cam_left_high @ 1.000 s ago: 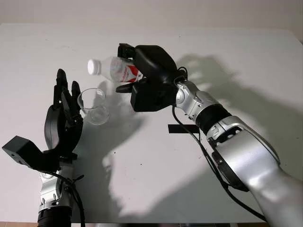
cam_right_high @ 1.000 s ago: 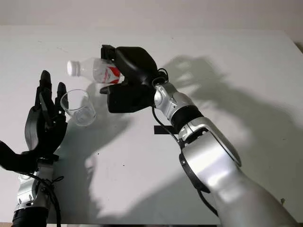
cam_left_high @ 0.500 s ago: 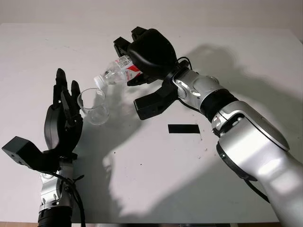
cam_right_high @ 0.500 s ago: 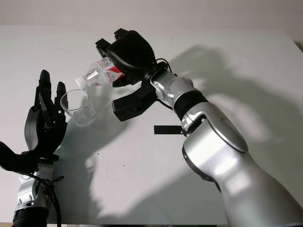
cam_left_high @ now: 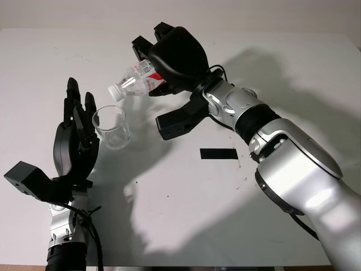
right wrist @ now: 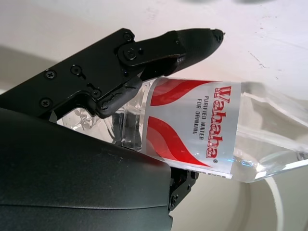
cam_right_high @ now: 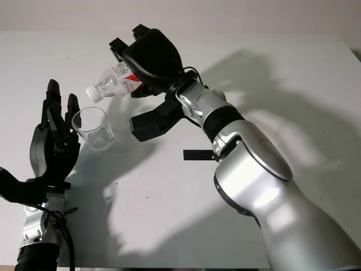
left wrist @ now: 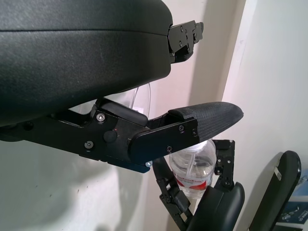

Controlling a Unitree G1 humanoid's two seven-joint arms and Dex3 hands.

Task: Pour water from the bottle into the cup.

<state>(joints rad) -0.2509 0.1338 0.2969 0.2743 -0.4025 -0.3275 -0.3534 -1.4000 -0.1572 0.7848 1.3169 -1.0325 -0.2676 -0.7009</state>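
A clear plastic water bottle with a red and white label and a white cap is held in the air, tilted with its capped neck pointing down toward the left. My right hand is shut on its body, above and to the right of the cup. The label reads close up in the right wrist view. A clear plastic cup stands upright on the white table, just below the bottle's cap. My left hand is open, raised just left of the cup, not touching it.
A black strip of tape lies on the table right of the cup. My right forearm crosses the table's right half. Dark shadows of both arms fall across the surface.
The bottle went from lying level to tilted neck-down over the cup, then lifted slightly up and back. The right wrist rotated. My left hand and the cup stayed put.
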